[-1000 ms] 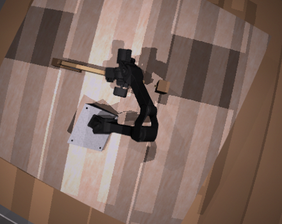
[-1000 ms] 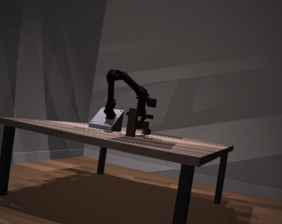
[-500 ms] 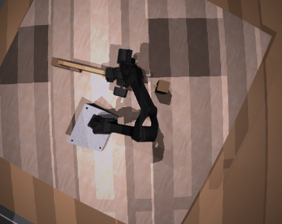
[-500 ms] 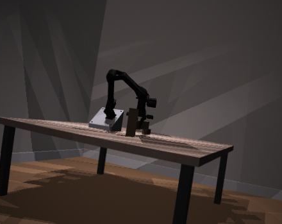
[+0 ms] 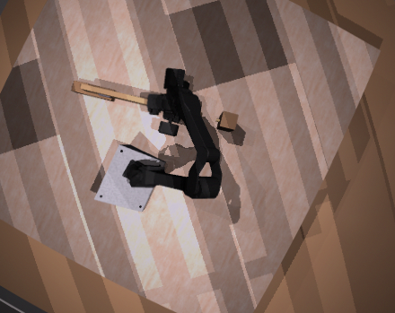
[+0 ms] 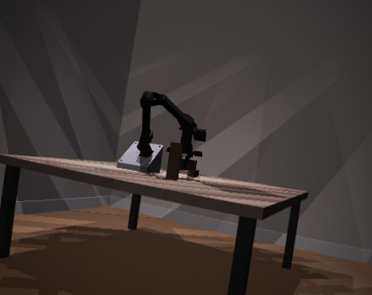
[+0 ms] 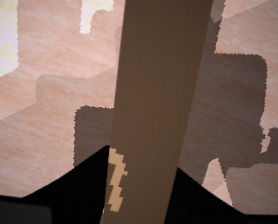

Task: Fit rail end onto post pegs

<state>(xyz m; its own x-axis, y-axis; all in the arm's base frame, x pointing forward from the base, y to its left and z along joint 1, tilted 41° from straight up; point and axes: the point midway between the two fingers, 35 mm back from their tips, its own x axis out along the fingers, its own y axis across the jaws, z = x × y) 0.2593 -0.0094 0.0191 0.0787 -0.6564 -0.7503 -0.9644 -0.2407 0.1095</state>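
- In the top view, the wooden rail (image 5: pixel 129 98) (image 7: pixel 157 90) runs from the footboard block (image 5: pixel 74 87) at the picture's left toward the post (image 5: pixel 230 120) (image 6: pixel 174 161) at the right. Its far end lies over the block; whether it sits well in the bracket, I cannot tell.
- The gripper (image 5: pixel 167 108) (image 6: pixel 186 160) (image 7: pixel 130 155) is between block and post, and it hides the near end of the rail. The long axis points roughly to the post, with a gap from gripper to post. One peg (image 5: pixel 218 120) shows on the side facing the rail, so the fitting looks not yet done.
- In the exterior view, the post stands upright in front of the lower part of the arm (image 6: pixel 175 111). The height of the rail end, and if it is level, I cannot tell from here.
- In the wrist view, the jaws are closed on the rail, one finger at each side, and its long axis passes between them, a little slanted. Neither post nor pegs are seen.
- I judge the next move must bring holes and pegs to same height and line, then push along this axis. A small sideways error could make the pegs miss.
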